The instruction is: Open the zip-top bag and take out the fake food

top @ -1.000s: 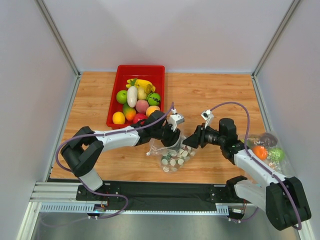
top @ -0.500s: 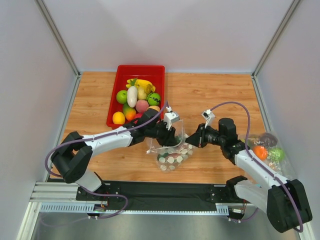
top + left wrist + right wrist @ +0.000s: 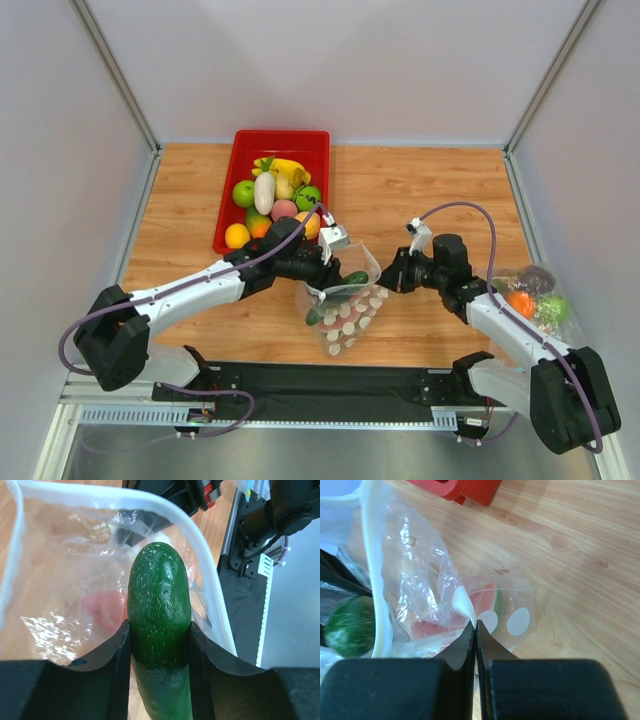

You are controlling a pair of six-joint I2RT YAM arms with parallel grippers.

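The zip-top bag [image 3: 347, 305] with white dots lies open on the table between the arms; it also shows in the left wrist view [image 3: 75, 570] and the right wrist view [image 3: 415, 575]. My left gripper [image 3: 325, 272] is shut on the dark green cucumber [image 3: 160, 610], which sits at the bag's mouth [image 3: 343, 281]. My right gripper [image 3: 388, 282] is shut on the bag's side film [image 3: 470, 611] and holds it up. Red watermelon-like pieces [image 3: 487, 600] lie inside the bag.
A red tray [image 3: 270, 190] with bananas, a green apple, oranges and a white vegetable [image 3: 264, 193] stands at the back left. A plain clear bag [image 3: 530, 295] with orange, purple and green pieces lies at the right edge.
My left gripper has drawn back to the left with the cucumber, bringing it out to the bag's mouth. The bag's opening has spread wider. The right gripper has closed on the bag's film.
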